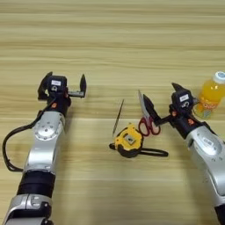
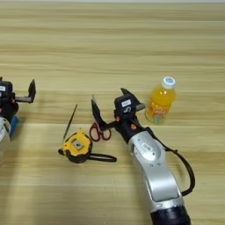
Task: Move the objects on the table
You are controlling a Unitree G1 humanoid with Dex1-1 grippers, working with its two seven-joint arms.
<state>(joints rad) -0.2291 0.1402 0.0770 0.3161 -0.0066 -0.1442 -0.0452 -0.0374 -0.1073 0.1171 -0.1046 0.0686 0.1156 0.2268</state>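
My right gripper [image 1: 161,99] stands open just above the red-handled scissors [image 1: 149,126], with its left finger beside the blade and nothing held. Free on the table [image 1: 132,44], the yellow-black tape measure [image 1: 128,141] lies in front of the scissors, its black strap trailing right. A thin dark stick [image 1: 117,116] lies left of the scissors. At the right stands the orange-drink bottle [image 2: 160,103] with its white cap. My left gripper [image 1: 63,82] is open at the left, holding nothing. A small blue piece [image 2: 13,125] shows beside the left forearm.
Black cables run along both forearms near the front edge. Bare planks stretch across the far half of the table.
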